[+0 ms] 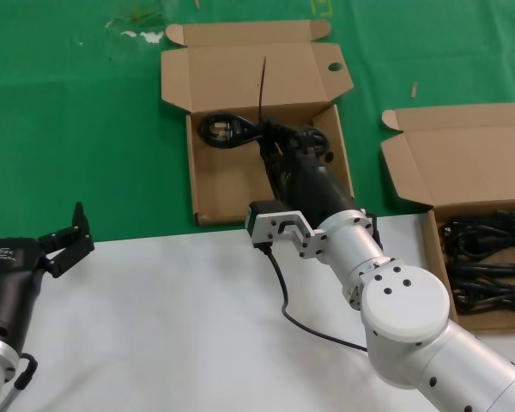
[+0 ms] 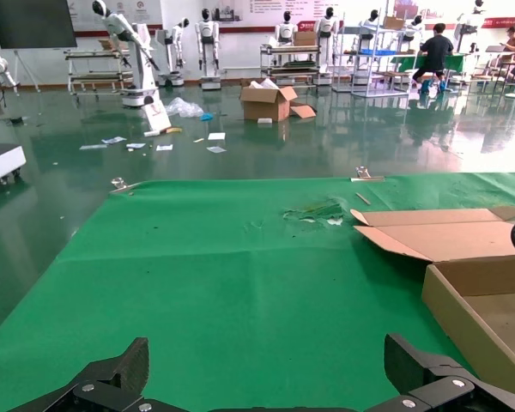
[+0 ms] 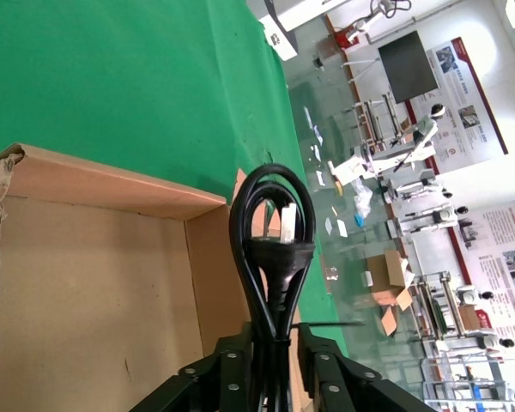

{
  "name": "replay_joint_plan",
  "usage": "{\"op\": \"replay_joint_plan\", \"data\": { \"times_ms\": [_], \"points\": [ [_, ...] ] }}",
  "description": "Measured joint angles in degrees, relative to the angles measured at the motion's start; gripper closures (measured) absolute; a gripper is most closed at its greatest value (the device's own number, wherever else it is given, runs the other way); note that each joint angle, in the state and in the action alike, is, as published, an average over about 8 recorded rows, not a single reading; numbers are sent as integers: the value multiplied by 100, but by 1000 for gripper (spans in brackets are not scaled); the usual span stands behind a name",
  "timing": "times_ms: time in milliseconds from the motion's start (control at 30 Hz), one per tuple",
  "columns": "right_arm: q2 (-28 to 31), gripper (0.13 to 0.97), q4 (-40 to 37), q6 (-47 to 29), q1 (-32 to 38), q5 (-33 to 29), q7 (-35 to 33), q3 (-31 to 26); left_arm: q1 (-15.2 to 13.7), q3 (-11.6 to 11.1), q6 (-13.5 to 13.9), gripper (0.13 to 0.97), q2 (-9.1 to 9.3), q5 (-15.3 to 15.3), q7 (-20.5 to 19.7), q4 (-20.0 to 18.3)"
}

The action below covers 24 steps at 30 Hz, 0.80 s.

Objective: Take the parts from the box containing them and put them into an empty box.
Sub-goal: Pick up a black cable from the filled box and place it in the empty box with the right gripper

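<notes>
My right gripper [image 1: 270, 137] is shut on a black coiled power cord [image 1: 227, 130] and holds it over the far end of the empty box [image 1: 208, 184], the one with a round hole in its lid flap [image 1: 335, 67]. In the right wrist view the cord [image 3: 273, 236] stands out from between the fingers [image 3: 227, 369] above the box floor [image 3: 86, 292]. The box containing the parts [image 1: 409, 176] sits at the right with several black cords [image 1: 489, 262] in it. My left gripper [image 1: 69, 236] is open and empty at the near left; its fingertips [image 2: 124, 369] show over green cloth.
A green cloth [image 1: 69, 112] covers the far table. A white surface [image 1: 154, 326] lies in front. The holed box's edge shows in the left wrist view [image 2: 463, 309]. A black cable [image 1: 292, 318] trails from my right arm.
</notes>
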Motion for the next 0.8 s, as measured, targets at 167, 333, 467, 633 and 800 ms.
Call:
{"op": "replay_joint_plan", "data": {
  "times_ms": [167, 333, 467, 633, 800],
  "points": [
    [0, 832, 0, 0, 0, 0, 0, 0, 0, 0, 0, 132, 0, 0, 0, 0],
    [0, 800, 0, 0, 0, 0, 0, 0, 0, 0, 0, 132, 0, 0, 0, 0],
    [0, 738, 0, 0, 0, 0, 0, 0, 0, 0, 0, 132, 0, 0, 0, 0],
    [1, 659, 6, -4, -9, -1, 16, 11, 0, 0, 0, 132, 0, 0, 0, 0],
    [9, 540, 68, -46, -92, -19, 182, 118, 0, 0, 0, 132, 0, 0, 0, 0]
  ]
}}
